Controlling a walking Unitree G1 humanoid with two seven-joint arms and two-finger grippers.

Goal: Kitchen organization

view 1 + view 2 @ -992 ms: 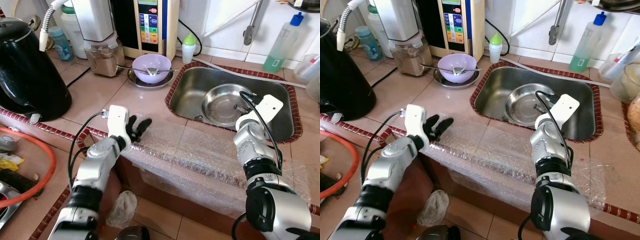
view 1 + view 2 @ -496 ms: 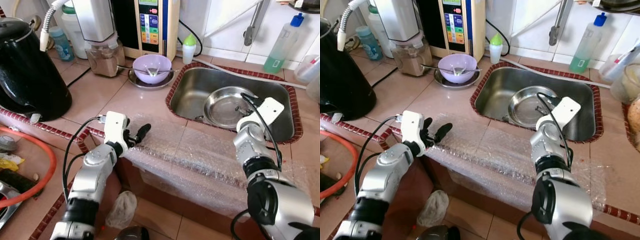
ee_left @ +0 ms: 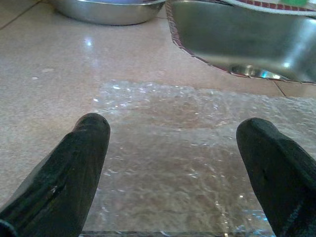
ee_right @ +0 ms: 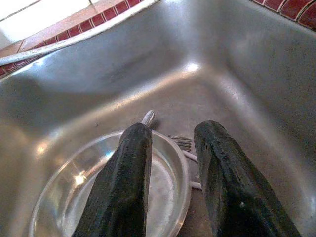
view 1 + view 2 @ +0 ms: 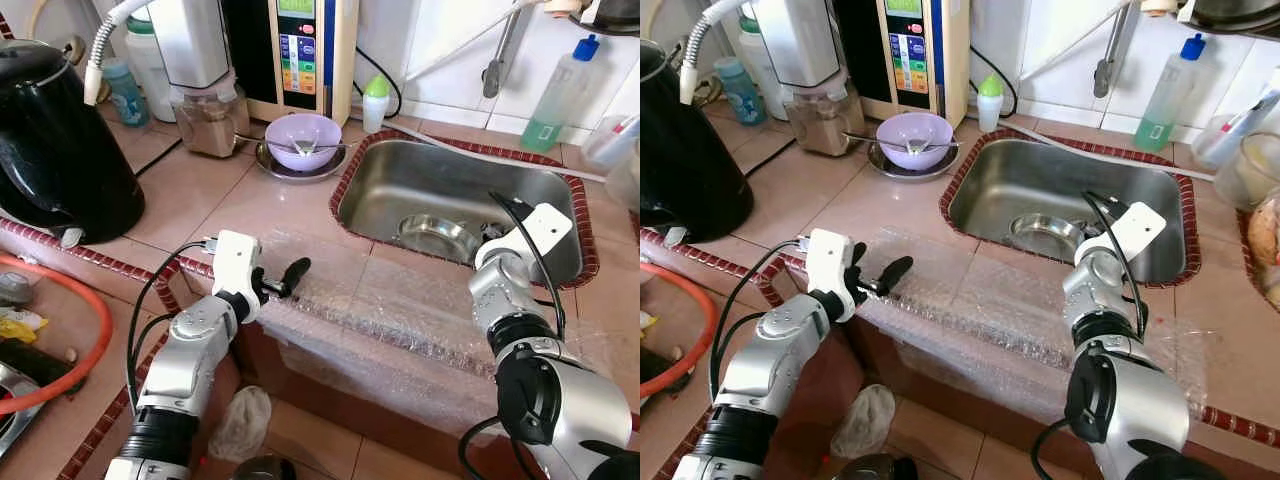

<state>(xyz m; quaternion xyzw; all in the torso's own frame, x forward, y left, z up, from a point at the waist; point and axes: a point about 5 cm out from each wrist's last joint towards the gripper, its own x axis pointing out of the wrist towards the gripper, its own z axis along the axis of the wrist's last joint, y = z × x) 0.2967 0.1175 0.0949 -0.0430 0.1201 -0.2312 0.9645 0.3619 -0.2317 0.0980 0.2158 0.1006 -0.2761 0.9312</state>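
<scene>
A sheet of bubble wrap (image 5: 400, 310) lies on the tiled counter and hangs over its front edge. My left gripper (image 3: 173, 133) hovers open just above the sheet's left end, its fingers (image 5: 290, 272) pointing right with nothing between them. My right gripper (image 4: 173, 131) reaches down into the steel sink (image 5: 440, 180), fingers a narrow gap apart and holding nothing. Below it sits a steel bowl (image 4: 74, 197), seen also from the head (image 5: 432, 237). A fork (image 4: 182, 143) and a spoon handle (image 4: 147, 117) lie beside the bowl on the sink floor.
A purple bowl (image 5: 303, 138) with a spoon sits on a steel plate behind the wrap. A black kettle (image 5: 55, 150) stands at the left, a blender jar (image 5: 208, 115) and a small green-capped bottle (image 5: 376, 100) at the back. A soap bottle (image 5: 563, 85) stands behind the sink.
My left gripper has turned from pointing up to pointing right, and has shifted slightly at about the same height. The right wrist has shifted slightly right and lower in the sink. The camera moved a little.
</scene>
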